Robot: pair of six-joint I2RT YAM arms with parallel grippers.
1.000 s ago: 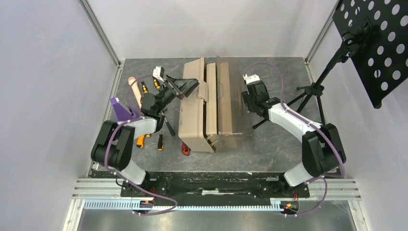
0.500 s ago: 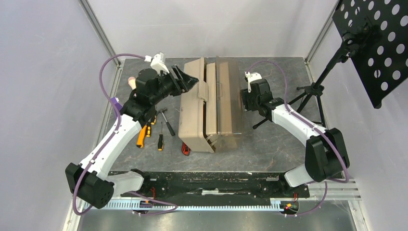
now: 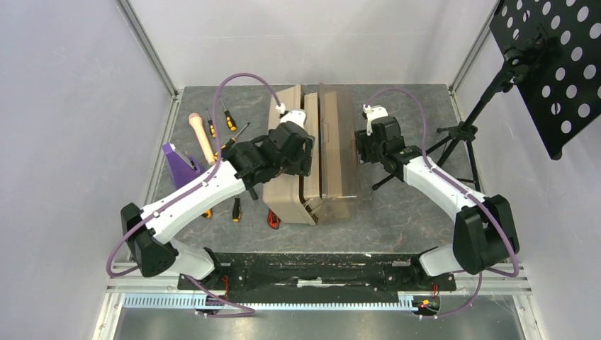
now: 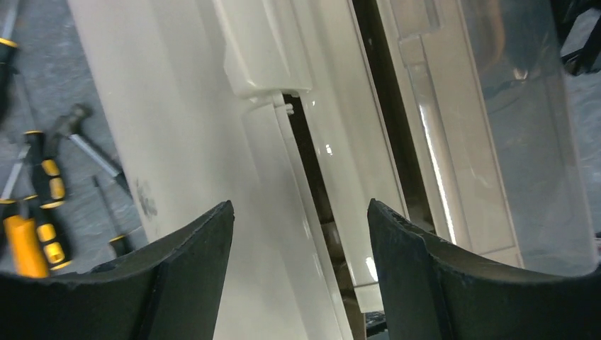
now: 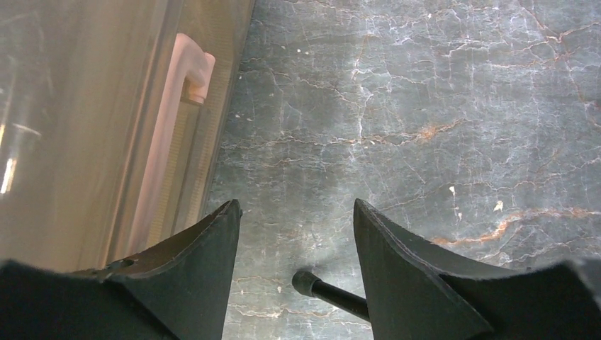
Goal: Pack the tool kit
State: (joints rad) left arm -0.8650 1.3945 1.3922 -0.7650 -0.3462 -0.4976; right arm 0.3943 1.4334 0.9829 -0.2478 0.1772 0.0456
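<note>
The tan toolbox [image 3: 285,180] lies mid-table, its translucent half [image 3: 337,142] on the right. My left gripper [image 3: 296,147] hovers over its middle, open, with nothing between the fingers; in the left wrist view the gripper [image 4: 299,207] frames the box's tan panels [image 4: 177,142] and the dark gap between them. My right gripper [image 3: 362,150] is open just right of the box, above bare table [image 5: 295,203], with the pinkish handle [image 5: 170,134] showing through the clear wall. Orange-and-black screwdrivers [image 3: 228,117], a small hammer [image 4: 83,139] and a red-black utility knife [image 3: 273,219] lie left of the box.
A beige rod [image 3: 202,138] and a purple block [image 3: 177,163] rest at the table's left edge. A black tripod [image 3: 461,131] stands at the right; one foot [image 5: 319,287] reaches between my right fingers. More screwdrivers [image 3: 236,210] lie near the front left.
My left arm moved toward the front above the toolbox, and its jaws spread wider. The right gripper stayed beside the box and opened slightly.
</note>
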